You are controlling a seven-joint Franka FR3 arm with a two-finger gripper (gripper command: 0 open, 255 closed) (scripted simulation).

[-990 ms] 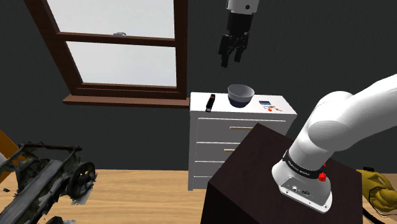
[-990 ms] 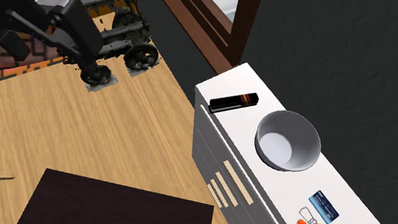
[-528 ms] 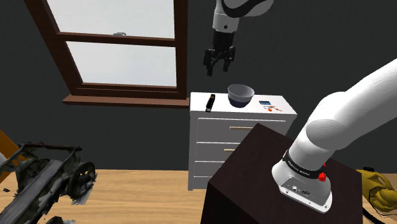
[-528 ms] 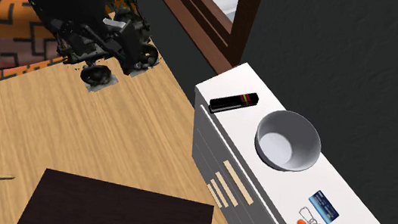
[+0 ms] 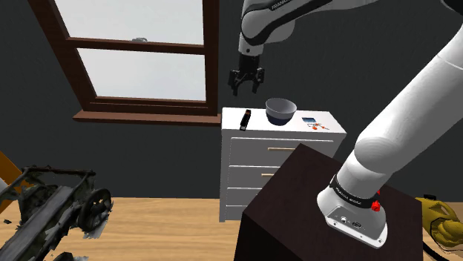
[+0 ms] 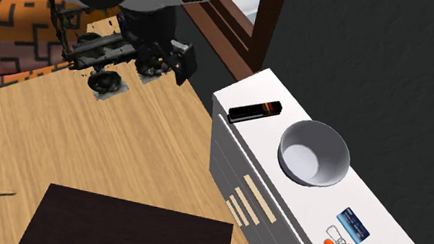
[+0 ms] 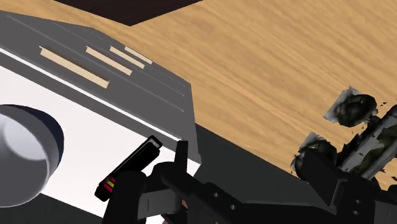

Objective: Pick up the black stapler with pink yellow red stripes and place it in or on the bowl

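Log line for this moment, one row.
phase: pre-grasp | tool: open, empty, above stapler | stapler: flat on white dresser, beside bowl | bowl: upright, empty

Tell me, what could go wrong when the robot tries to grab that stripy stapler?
1. The stapler lies close to the edge of the white dresser, near one end of its top. A clumsy nudge could knock it onto the wood floor.
2. It is long and thin, so the open jaws hanging above it might close crookedly and let it slip.
3. The bowl stands right beside it, so the arm may bump it.
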